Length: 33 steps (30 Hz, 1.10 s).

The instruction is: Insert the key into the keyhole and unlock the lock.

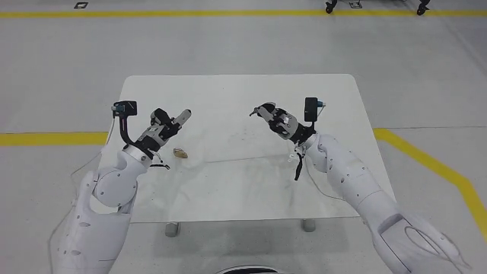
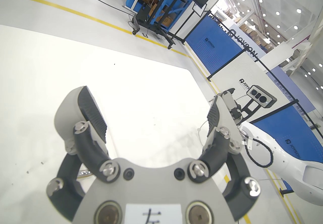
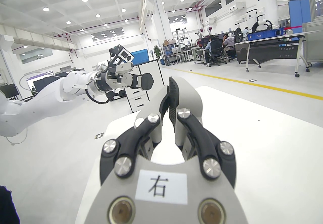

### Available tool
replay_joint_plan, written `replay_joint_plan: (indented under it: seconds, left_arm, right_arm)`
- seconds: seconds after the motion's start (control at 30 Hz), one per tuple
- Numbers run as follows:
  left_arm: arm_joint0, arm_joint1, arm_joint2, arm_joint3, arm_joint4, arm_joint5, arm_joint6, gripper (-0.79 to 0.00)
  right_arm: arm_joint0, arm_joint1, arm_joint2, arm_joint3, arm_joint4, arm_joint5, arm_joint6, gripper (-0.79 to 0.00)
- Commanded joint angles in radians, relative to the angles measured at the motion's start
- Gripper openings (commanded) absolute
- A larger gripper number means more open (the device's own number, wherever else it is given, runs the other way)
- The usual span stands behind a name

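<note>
Top view, small tan lock (image 1: 180,152), left end effector (image 1: 176,115) spread, right end effector (image 1: 257,110) pressed together

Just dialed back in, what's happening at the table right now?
A key is being handled right now. Both arms hover over the white table. The left end effector is open and empty. The right end effector is shut, with a small key in it. A small brown object, too small to identify, lies on the table near the left arm, untouched.
</note>
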<state>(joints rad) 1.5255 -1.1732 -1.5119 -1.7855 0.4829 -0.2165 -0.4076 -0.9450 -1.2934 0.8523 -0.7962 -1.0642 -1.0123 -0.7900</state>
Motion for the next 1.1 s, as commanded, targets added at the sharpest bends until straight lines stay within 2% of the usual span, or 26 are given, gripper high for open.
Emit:
replay_joint_plan:
  seconds: [0.0, 1.07]
  left_arm:
    - [0.0, 0.0, 0.0, 0.0, 0.0, 0.0, -0.001, 0.0]
    - [0.0, 0.0, 0.0, 0.0, 0.0, 0.0, -0.001, 0.0]
  right_arm:
    - [0.0, 0.0, 0.0, 0.0, 0.0, 0.0, 0.0, -0.785]
    - [0.0, 0.0, 0.0, 0.0, 0.0, 0.0, 0.0, -0.785]
